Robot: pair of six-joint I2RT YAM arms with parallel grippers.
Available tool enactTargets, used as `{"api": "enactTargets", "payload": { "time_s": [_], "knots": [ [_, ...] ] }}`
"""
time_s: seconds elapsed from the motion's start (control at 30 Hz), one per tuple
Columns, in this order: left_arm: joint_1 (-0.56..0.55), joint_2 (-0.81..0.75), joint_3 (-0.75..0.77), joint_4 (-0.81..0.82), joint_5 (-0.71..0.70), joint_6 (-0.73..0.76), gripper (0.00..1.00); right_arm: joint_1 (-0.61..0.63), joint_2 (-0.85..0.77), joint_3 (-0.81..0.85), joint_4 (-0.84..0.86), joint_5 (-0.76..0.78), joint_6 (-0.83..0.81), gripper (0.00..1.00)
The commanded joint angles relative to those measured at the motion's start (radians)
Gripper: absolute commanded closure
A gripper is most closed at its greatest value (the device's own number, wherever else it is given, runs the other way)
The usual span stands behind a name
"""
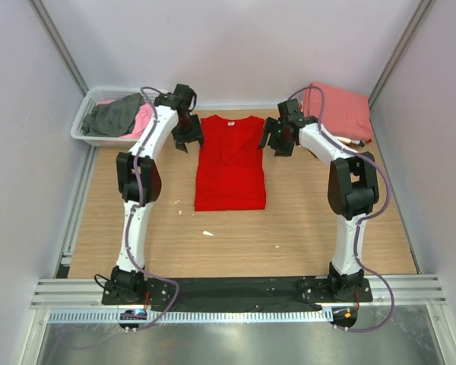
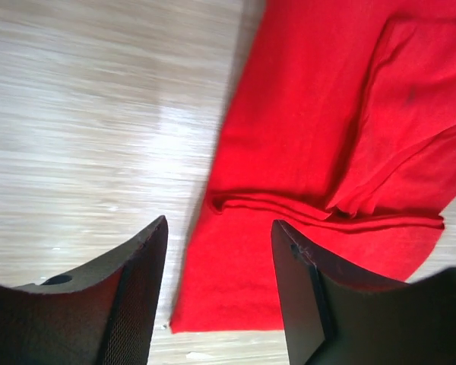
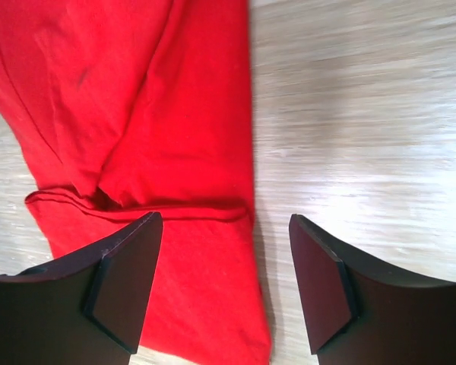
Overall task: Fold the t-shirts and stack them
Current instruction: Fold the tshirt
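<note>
Left end effector [image 2: 219, 228], right end effector [image 3: 225, 220] wide; basket [image 1: 79, 131] holds grey tee [image 1: 115, 115], pink tee [image 1: 144, 119].

the left gripper [image 2: 219, 228] fills the bottom edge, its two dark fingers [image 2: 137, 289] standing apart with nothing clamped between them. in the gap shows the near left edge of a red t-shirt [image 2: 304, 114], lying flat on the pale wood-grain table [image 2: 83, 114]. a folded-over panel lies on its right part, and a doubled fold runs across it just above the fingertips.
</note>
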Motion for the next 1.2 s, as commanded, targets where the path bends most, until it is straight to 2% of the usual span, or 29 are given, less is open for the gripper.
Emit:
{"api": "enactTargets", "payload": {
  "time_s": [0.0,0.07,0.1,0.17,0.2,0.23,0.27,0.37,0.47,0.7,0.9,1.17],
  "knots": [
    [0.03,-0.125,-0.002,-0.094,0.011,0.033,0.41,-0.002,-0.148,-0.032,-0.039,0.014,-0.012,0.25],
    [0.031,-0.207,-0.116,-0.052,0.0,0.025,0.41,-0.002,-0.2,-0.103,-0.019,0.006,-0.004,0.25],
    [0.031,-0.291,-0.261,0.001,0.019,0.022,0.41,-0.002,-0.259,-0.191,-0.006,-0.024,0.004,0.24],
    [0.029,-0.388,-0.427,0.114,0.041,0.002,0.42,-0.002,-0.32,-0.296,0.059,-0.072,0.031,0.24],
    [0.029,-0.48,-0.596,0.159,0.067,-0.006,0.43,-0.001,-0.367,-0.394,0.101,-0.119,0.039,0.24],
    [0.027,-0.522,-0.682,0.205,0.09,-0.013,0.44,-0.002,-0.393,-0.442,0.122,-0.139,0.047,0.24],
    [0.027,-0.56,-0.843,0.307,0.116,-0.036,0.45,-0.002,-0.416,-0.533,0.146,-0.159,0.068,0.24],
    [0.021,-0.692,-1.035,0.481,0.222,-0.07,0.47,-0.002,-0.495,-0.652,0.229,-0.227,0.097,0.25],
    [0.004,-0.763,-1.229,0.578,0.227,-0.091,0.46,-0.002,-0.542,-0.792,0.295,-0.259,0.131,0.27],
    [-0.003,-0.806,-1.386,0.712,0.237,-0.122,0.46,-0.001,-0.527,-0.887,0.404,-0.307,0.169,0.34],
    [-0.008,-0.774,-1.439,0.775,0.242,-0.134,0.48,0.008,-0.487,-0.902,0.441,-0.311,0.18,0.39],
    [-0.04,-0.731,-1.462,0.825,0.233,-0.148,0.52,0.028,-0.432,-0.901,0.479,-0.313,0.194,0.52]
  ]
}}
